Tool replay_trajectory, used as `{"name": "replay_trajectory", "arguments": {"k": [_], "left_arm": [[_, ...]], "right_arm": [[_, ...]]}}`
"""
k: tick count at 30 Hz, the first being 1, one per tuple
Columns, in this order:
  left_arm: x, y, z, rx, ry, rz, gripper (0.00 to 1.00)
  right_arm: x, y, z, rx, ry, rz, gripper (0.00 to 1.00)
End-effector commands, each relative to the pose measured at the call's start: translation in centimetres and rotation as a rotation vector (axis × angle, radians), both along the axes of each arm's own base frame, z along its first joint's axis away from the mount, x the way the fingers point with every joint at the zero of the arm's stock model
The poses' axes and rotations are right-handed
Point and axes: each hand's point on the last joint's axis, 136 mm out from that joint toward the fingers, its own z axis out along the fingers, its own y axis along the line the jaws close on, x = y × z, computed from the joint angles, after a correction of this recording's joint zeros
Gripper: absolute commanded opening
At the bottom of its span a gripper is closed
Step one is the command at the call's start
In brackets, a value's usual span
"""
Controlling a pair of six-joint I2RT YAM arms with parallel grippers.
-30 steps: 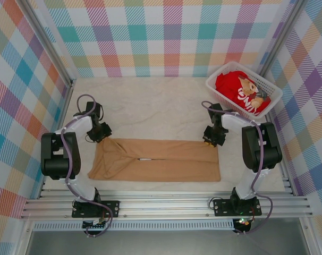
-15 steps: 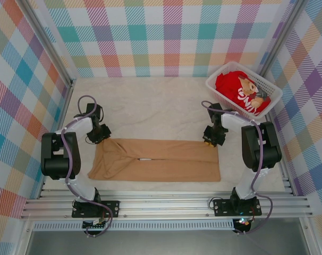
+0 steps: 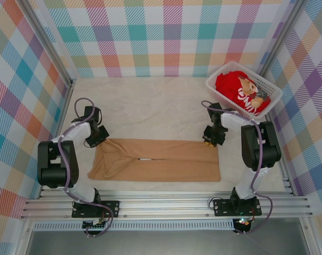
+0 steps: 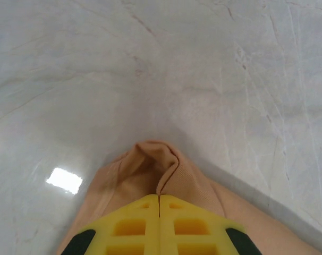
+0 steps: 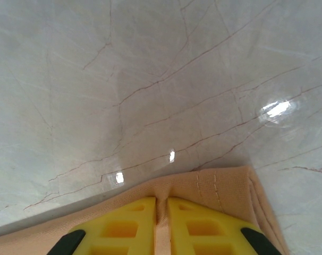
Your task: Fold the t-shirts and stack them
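Both arms are down on the far edge of the tan t-shirt (image 3: 161,159), which lies as a long flat band across the near half of the pale marbled table (image 3: 150,106), running from one arm to the other. A thin line runs along the middle of it where two folded edges meet, and the left end is a little rumpled. Over to the left gripper (image 4: 159,199): in its wrist view the yellow jaws are pressed tight together, with a ridge of tan cloth puckered up right at their tips and a crease running into the seam between them, so it's pinching the shirt's far left corner. Now the right gripper (image 5: 161,202): its jaws are nearly together with a sliver of tan fabric caught in the narrow gap, clamped on the far right corner, where the stitched hem shows just beside the tips. From above, both arms bend in from their bases at the near rail, and each wrist sits directly over its own corner. Back in the far right corner of the table sits the white basket (image 3: 211,85), and in it the red t-shirt (image 3: 230,85) lies bunched up, its bear print facing up, well apart from the tan one. Plaid walls (image 3: 171,37) close in the table on three sides.
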Motion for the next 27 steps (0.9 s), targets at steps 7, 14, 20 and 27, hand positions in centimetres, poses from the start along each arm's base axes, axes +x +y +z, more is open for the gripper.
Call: {"name": "replay_trajectory", "arguments": {"k": [7,14,20,27], "left_arm": [[-2.4,1.2,0.0,0.027,0.061,0.090,0.00],[-4.0,2.1,-0.5,0.068,0.123,0.135,0.00],[-4.5,1.7,-1.6,0.049,0.160,0.135,0.00],[-4.4,1.7,-2.2,0.044,0.183,0.145,0.17]], "right_arm": [[-0.8,-0.8,-1.7,-0.041,0.064,-0.017,0.13],[-0.8,-0.8,-1.6,-0.043,0.067,-0.019,0.13],[-0.8,-0.7,-1.8,-0.044,0.075,-0.017,0.13],[-0.5,-0.5,-1.6,-0.036,0.063,-0.004,0.13]]}}
